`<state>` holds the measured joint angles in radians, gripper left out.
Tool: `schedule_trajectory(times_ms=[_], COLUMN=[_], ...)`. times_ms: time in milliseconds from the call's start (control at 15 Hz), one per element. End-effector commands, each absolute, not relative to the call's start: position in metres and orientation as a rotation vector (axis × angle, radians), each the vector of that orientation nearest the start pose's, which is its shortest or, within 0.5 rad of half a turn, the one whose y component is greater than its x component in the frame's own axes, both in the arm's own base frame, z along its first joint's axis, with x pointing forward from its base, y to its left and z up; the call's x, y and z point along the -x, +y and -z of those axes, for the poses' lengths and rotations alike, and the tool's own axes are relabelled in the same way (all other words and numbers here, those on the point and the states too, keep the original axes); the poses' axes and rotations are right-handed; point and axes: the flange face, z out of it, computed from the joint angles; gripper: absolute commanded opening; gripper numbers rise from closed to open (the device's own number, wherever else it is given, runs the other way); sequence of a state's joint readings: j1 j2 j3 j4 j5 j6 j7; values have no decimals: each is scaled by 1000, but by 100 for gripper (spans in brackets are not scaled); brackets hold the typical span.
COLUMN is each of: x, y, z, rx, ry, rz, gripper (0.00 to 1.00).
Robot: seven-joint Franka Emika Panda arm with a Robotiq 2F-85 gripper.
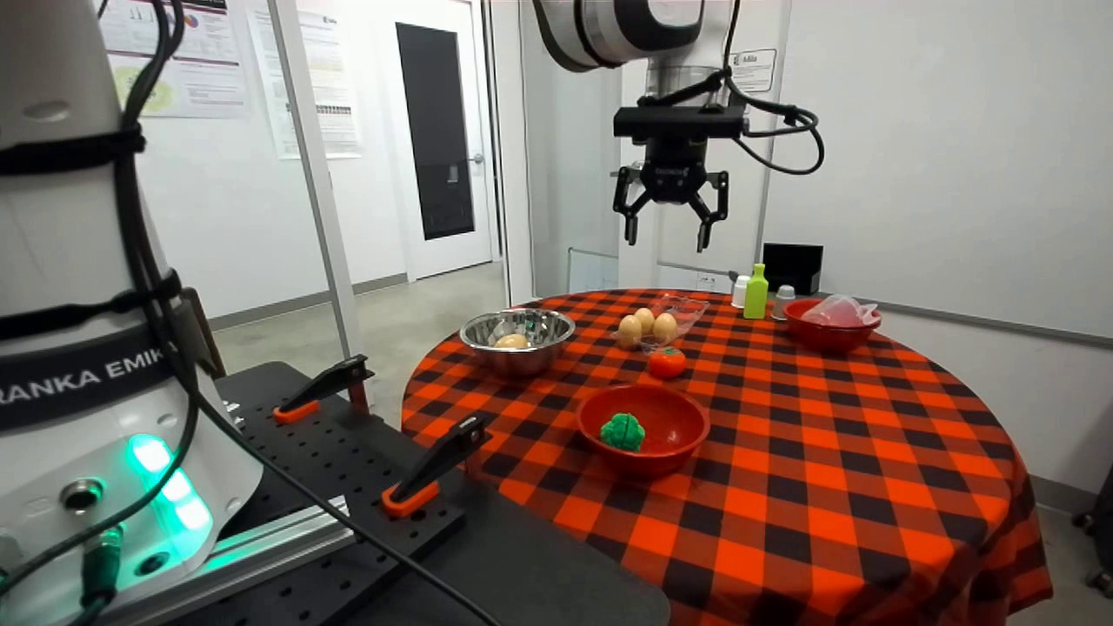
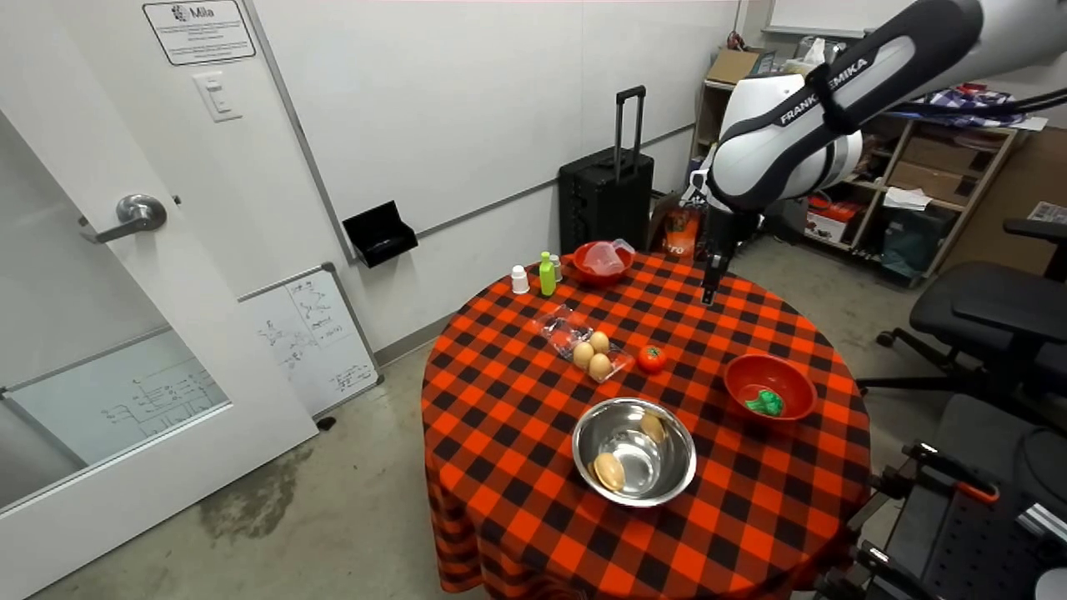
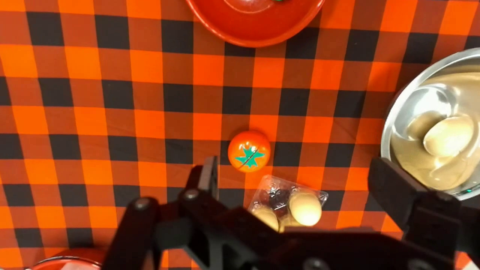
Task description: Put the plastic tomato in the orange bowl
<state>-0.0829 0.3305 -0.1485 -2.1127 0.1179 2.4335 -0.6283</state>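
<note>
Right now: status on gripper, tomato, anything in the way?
Gripper open, empty, above the tablecloth. Tomato on it, outside the orange bowl. Eggs close beside the tomato could crowd the grasp; green piece sits in the bowl.

In an exterior view, the gripper (image 1: 667,245) is hanging, jaws apart, in the upper right-centre. Lower down, the plastic tomato (image 1: 667,364) is lying on the checked tablecloth (image 1: 809,435) near the orange bowl (image 1: 671,419), which is holding a green piece (image 1: 623,432). Left of centre, a metal bowl (image 1: 520,362) is cradling an egg (image 1: 511,342).

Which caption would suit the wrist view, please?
Open gripper over a checked tablecloth, with the plastic tomato between the orange-red bowl and a clear egg tray.
</note>
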Motion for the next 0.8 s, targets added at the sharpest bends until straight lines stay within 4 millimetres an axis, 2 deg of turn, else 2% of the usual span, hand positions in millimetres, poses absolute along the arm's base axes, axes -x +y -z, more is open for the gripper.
schedule_trajectory(times_ms=[0,333,733], x=[-601,-629,-656], y=[-139,-139,-131], z=[-220,-171,-125], rx=[3054,3021,2962], ry=[-496,-522,-567], rz=[34,39,21], gripper=[100,100,100])
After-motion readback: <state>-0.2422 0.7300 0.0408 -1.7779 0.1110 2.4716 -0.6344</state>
